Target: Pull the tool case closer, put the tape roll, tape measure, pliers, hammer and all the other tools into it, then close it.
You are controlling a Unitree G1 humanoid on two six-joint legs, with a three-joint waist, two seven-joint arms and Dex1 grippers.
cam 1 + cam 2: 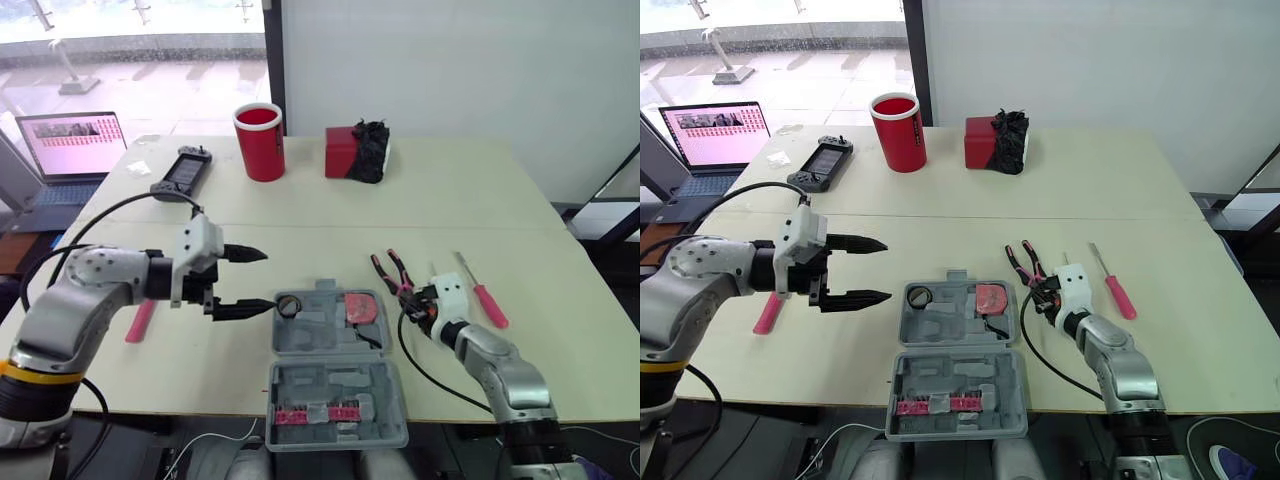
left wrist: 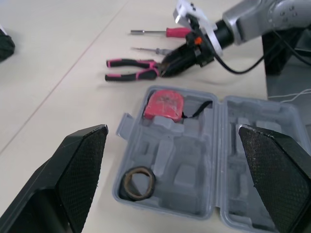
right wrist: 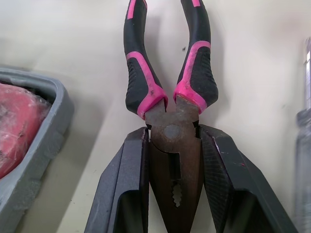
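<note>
Pliers (image 3: 170, 97), black-and-pink-handled with a dark steel head, are pinched at the head by the right end effector (image 1: 413, 298), which is clamped on either flank of the pivot. Position: centre right of the head view, on or just above the cream bench (image 1: 480, 200) (cannot tell which), just beside the right rim of the open grey plastic tool case (image 1: 320, 335) at lower centre. Long axis runs up-frame: handles point to the frame's top, nose back into the end effector. Case lies frame-left of the held pliers, so the carry looks like a short lift and sideways shift, probably with a turn to suit a moulded recess. Left end effector (image 1: 268, 280) hovers spread wide and empty at the case's left edge. Right arm is plainly the nearer.
</note>
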